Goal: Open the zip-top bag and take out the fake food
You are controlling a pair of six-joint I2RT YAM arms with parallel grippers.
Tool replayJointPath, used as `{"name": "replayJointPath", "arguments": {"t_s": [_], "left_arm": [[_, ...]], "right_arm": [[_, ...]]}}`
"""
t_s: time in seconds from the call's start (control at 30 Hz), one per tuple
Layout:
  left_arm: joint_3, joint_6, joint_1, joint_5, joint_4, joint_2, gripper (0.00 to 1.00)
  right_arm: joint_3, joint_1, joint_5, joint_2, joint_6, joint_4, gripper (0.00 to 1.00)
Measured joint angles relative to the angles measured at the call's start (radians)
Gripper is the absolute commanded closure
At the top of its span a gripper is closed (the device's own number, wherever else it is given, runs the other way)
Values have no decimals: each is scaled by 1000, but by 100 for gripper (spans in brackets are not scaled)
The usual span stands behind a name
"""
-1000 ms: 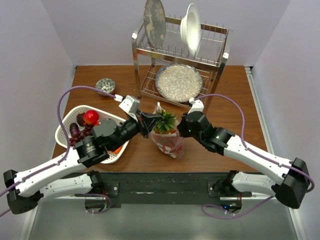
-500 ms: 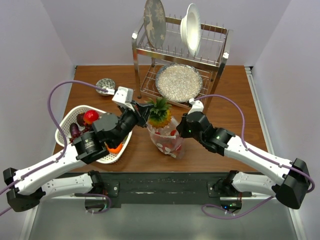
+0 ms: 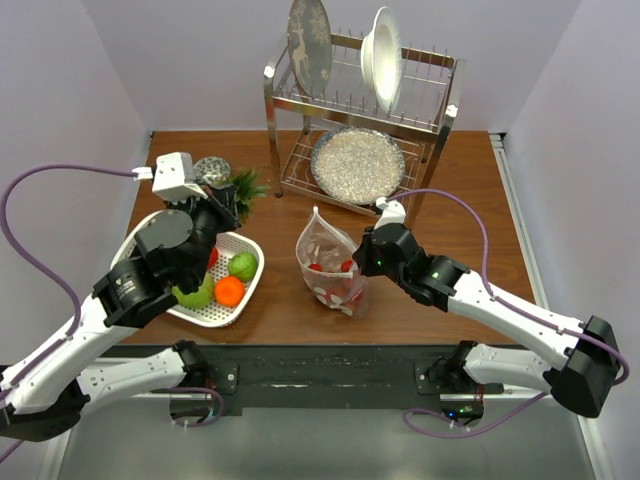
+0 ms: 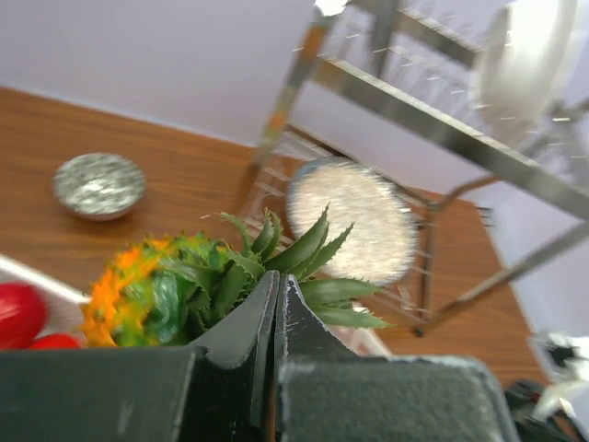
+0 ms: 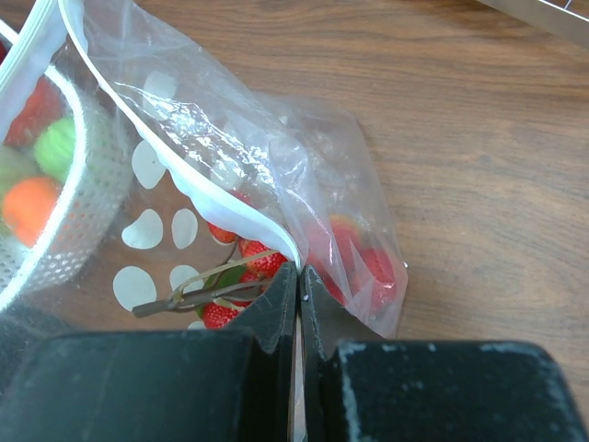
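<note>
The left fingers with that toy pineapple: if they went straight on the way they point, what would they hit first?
Beyond the toy pineapple they grip, the left fingers point at the dish rack. The speckled plate lying low in it probably comes first, though depth is hard to judge.

No text, label, brand, number or sign can be read on anything in these views.
</note>
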State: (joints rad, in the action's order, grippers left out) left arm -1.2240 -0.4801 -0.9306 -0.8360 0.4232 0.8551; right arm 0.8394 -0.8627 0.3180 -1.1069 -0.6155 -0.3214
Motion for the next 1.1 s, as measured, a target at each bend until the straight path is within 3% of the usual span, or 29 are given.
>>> {"name": "replayJointPath", "arguments": {"t_s": [0.2, 0.57, 1.1], "left_arm": [[51, -85, 115, -50, 152, 9, 100], [314, -123, 459, 169, 170, 20, 100], [385, -182, 488, 399, 214, -150, 100]], "right_arm": [[4, 0, -9, 0, 21, 0, 100], [10, 0, -23, -1, 35, -1, 100], [28, 0, -25, -14, 37, -5, 100]]}}
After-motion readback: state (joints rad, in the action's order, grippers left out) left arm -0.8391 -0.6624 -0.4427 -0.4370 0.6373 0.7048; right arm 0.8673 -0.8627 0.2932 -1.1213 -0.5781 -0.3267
